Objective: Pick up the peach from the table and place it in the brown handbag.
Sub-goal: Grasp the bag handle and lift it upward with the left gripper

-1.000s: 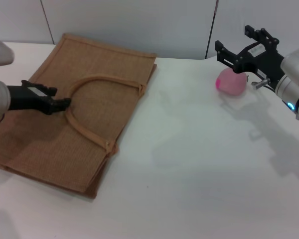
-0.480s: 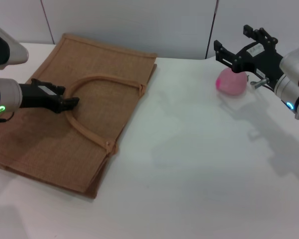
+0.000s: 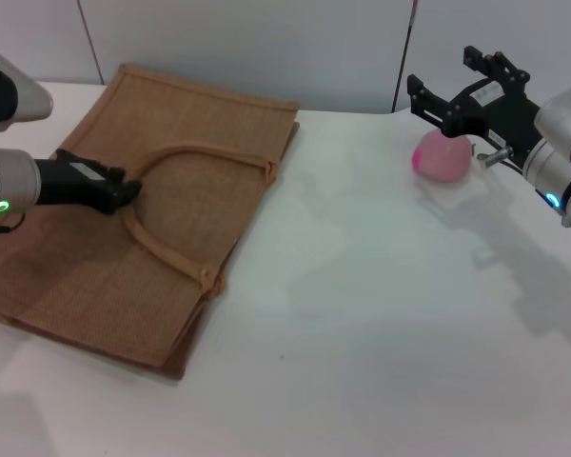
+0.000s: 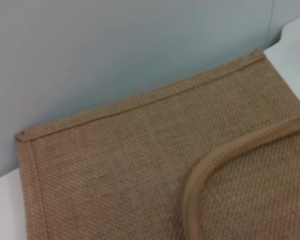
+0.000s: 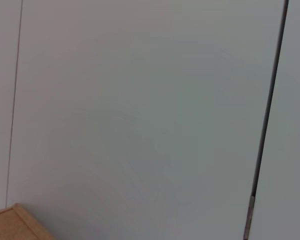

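The brown handbag (image 3: pixel 95 276) lies flat on the left of the white table (image 3: pixel 381 314), its looped handle (image 3: pixel 209 150) on top. My left gripper (image 3: pixel 124 191) rests at the left bend of that handle, low over the bag. The left wrist view shows the bag's weave (image 4: pixel 115 165) and a stretch of handle (image 4: pixel 200 170). The pink peach (image 3: pixel 441 159) sits on the table at the far right. My right gripper (image 3: pixel 441 72) is open, just above and behind the peach, both fingers pointing toward the wall, not touching it.
A grey panelled wall (image 3: pixel 266 48) stands close behind the table's far edge. The right wrist view shows that wall (image 5: pixel 140 110) and one corner of the bag (image 5: pixel 10 225). Bare tabletop lies between the bag and the peach.
My left gripper moved right to the handle's bend, then drew back slightly to the left. The right gripper and the peach have hardly moved.
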Robot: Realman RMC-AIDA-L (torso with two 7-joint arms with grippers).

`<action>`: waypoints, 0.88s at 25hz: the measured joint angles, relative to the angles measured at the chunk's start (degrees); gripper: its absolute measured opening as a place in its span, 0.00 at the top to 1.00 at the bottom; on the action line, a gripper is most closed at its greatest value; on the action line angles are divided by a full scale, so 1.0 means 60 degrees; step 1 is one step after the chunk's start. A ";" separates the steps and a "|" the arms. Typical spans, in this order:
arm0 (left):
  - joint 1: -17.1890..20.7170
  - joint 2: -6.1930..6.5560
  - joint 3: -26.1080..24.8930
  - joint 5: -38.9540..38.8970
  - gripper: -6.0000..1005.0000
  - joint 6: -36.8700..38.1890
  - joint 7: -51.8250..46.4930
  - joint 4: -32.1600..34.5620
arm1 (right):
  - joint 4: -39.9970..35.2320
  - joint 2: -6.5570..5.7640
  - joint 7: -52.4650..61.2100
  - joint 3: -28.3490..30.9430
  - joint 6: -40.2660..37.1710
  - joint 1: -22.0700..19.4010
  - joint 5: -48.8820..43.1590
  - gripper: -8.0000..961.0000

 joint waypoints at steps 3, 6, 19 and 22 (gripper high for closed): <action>-0.0042 0.0000 -0.0008 -0.0039 0.66 0.0133 -0.0098 0.0000 | 0.0000 0.0000 0.0010 0.0000 0.0000 0.0010 -0.0003 0.10; -0.0101 0.0005 -0.0008 -0.0054 0.71 0.0327 -0.0143 -0.0129 | 0.0000 0.0000 0.0078 0.0000 0.0000 0.0022 -0.0022 0.10; -0.0316 0.0019 -0.0001 0.0026 0.78 0.0832 -0.0084 -0.0685 | 0.0000 0.0000 0.0164 0.0000 0.0000 0.0031 -0.0046 0.10; -0.0316 0.0020 0.0000 0.0035 0.77 0.0934 -0.0077 -0.0713 | 0.0000 0.0000 0.0203 0.0000 0.0000 0.0031 -0.0056 0.10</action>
